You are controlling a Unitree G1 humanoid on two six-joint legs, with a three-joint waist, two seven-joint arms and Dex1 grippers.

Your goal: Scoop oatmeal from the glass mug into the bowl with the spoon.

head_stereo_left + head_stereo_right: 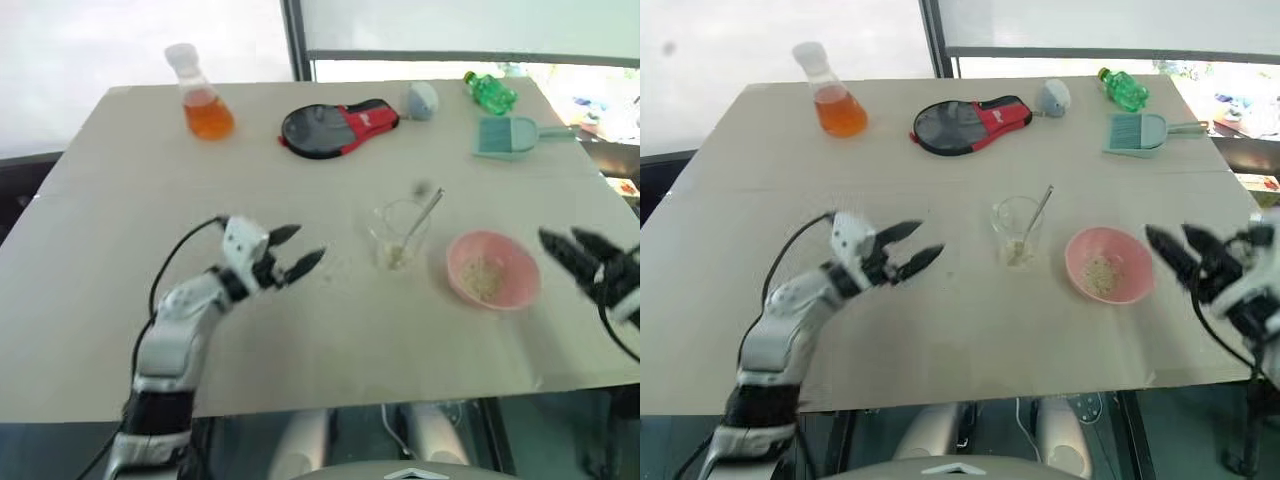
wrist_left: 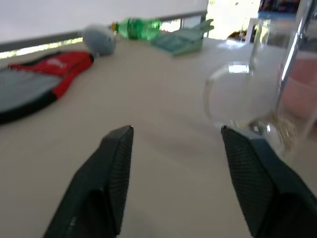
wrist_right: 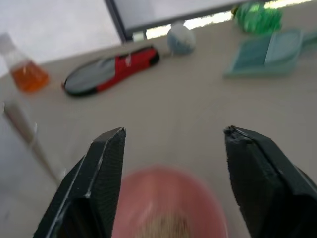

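Daylight pours in from the window (image 1: 470, 30) behind the table (image 1: 300, 320), blowing out the glass to flat white along the far edge. The tabletop is evenly lit, with only soft, faint shadows under things. The grippers smear with motion blur in the left eye view. Up close, the glass mug (image 2: 247, 99) and the bowl (image 3: 168, 203) go soft and out of focus, as does the far clutter.

silver left arm (image 1: 175, 330), black cable, white wrist, black pointed claw (image 1: 295, 255) fingers.
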